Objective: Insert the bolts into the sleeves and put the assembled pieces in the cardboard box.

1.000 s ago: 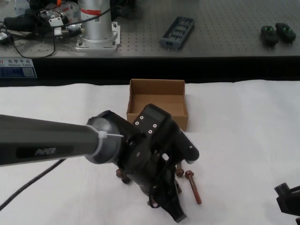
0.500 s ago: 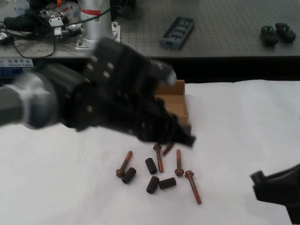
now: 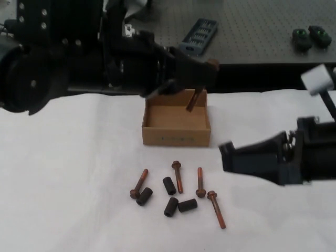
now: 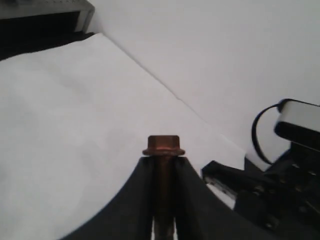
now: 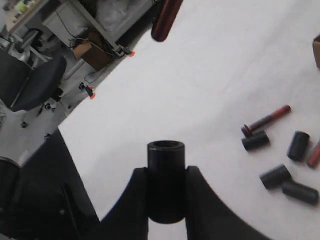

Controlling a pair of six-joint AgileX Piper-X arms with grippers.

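We see a white sheet over the bench. Beyond the cardboard box is a perforated optical table with a ridged grey case on it. In the right wrist view an office chair stands on the floor past the sheet's edge.

The left gripper hangs above the box's far wall, its fingers clamped on a held bolt. The head sticks out past the fingertips. The bolt's long axis slants, with the shank end pointing down toward the box's inside.

The right gripper is to the right of the box and nearer the camera. It pinches a black held sleeve, whose long axis lies across the fingers.

On the sheet, on the near side of the box, four loose bolts and four loose sleeves lie close together. The bolts' long axes run roughly toward the box.
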